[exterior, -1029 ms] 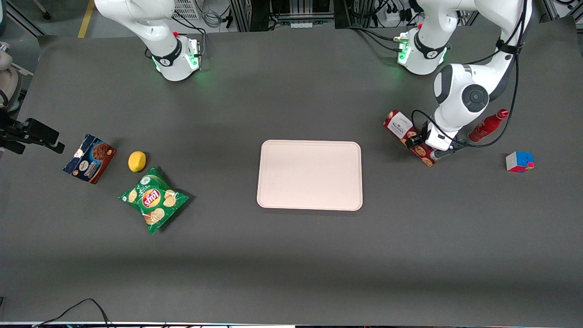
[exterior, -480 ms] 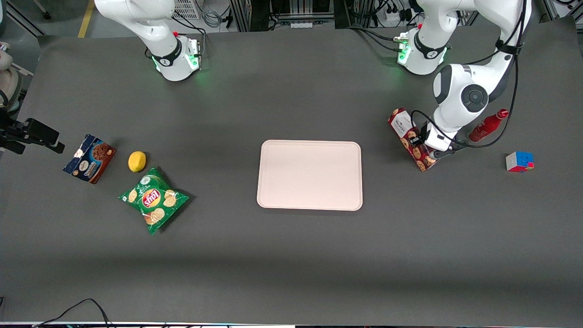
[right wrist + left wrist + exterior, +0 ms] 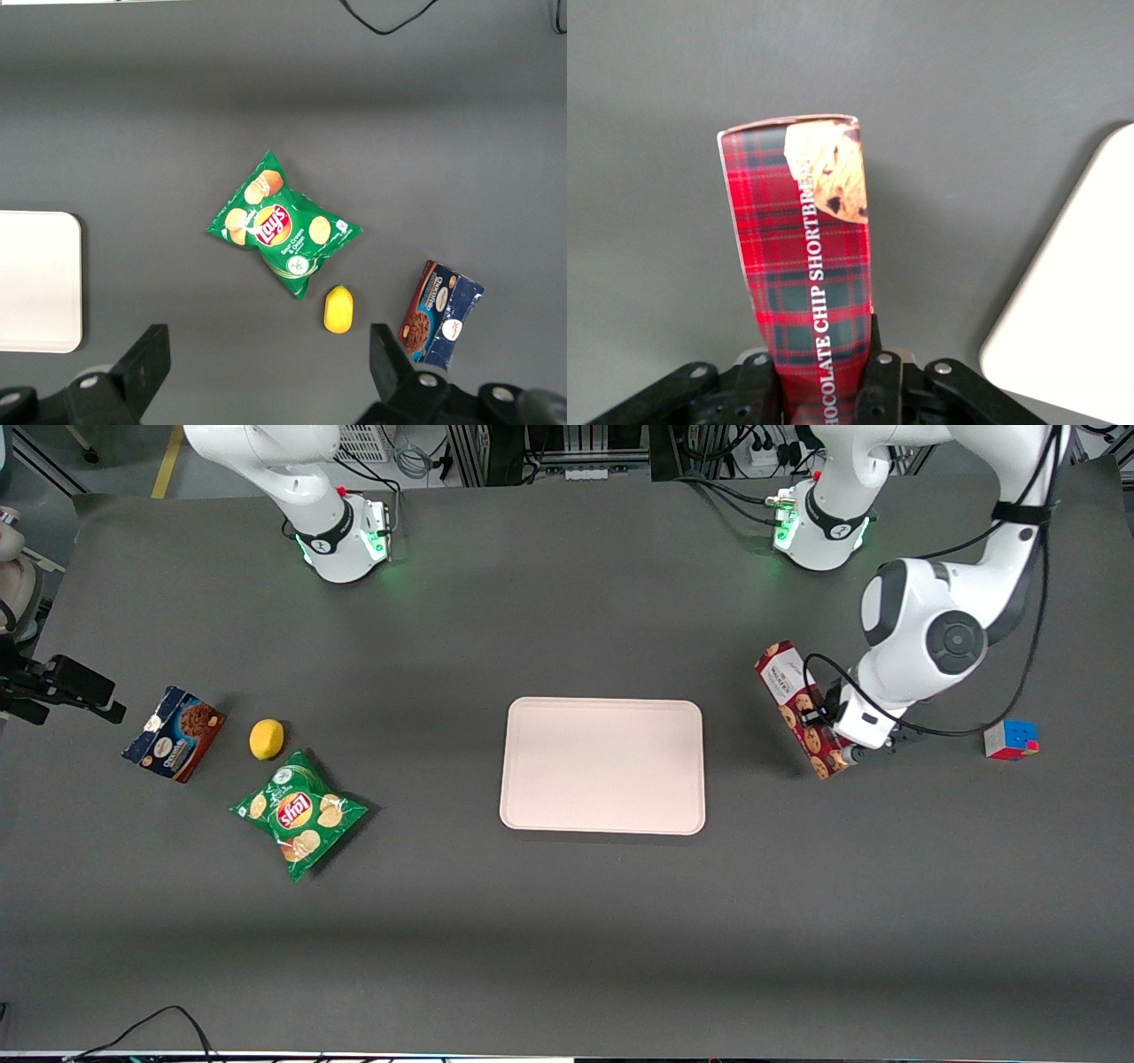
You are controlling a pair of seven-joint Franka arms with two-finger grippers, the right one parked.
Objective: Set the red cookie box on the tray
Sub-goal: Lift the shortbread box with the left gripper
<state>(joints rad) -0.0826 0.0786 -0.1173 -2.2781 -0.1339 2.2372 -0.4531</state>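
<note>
— Where was the red cookie box (image 3: 802, 710) when you looked?

— Clamped in the gripper (image 3: 842, 751). The two fingers (image 3: 879, 376) were closed onto its broad faces, near the middle of its length, and the rest of the carton stuck out from between them. It sat toward the working arm's end of the table, beside the tray (image 3: 602, 766) but apart from it, with a strip of dark table (image 3: 567, 939) between them. Whether it was clear of the tabletop I couldn't tell.

— Which way did it point?

— Its long axis ran roughly away from the front camera, slanted a little. The white label end was the farther one, leaning slightly toward the tray; the cookie-picture end was nearer the camera.

— Did the wrist camera add anything?

— Yes. It showed the box (image 3: 804, 266) edge-on along its length: the tartan side with "CHOCOLATE CHIP SHORTBREAD" lettering and a cookie picture at the free end, and the fingers pressed against it on both sides. A rounded corner of the tray (image 3: 1063, 328) was there too. The front view couldn't show the grip, since the wrist covered it, but it gave the whole layout: a colour cube (image 3: 1011, 739) just past the arm, and toward the parked arm's end a blue cookie box (image 3: 174, 732), a lemon (image 3: 267, 739) and a green chip bag (image 3: 299, 813).
</note>
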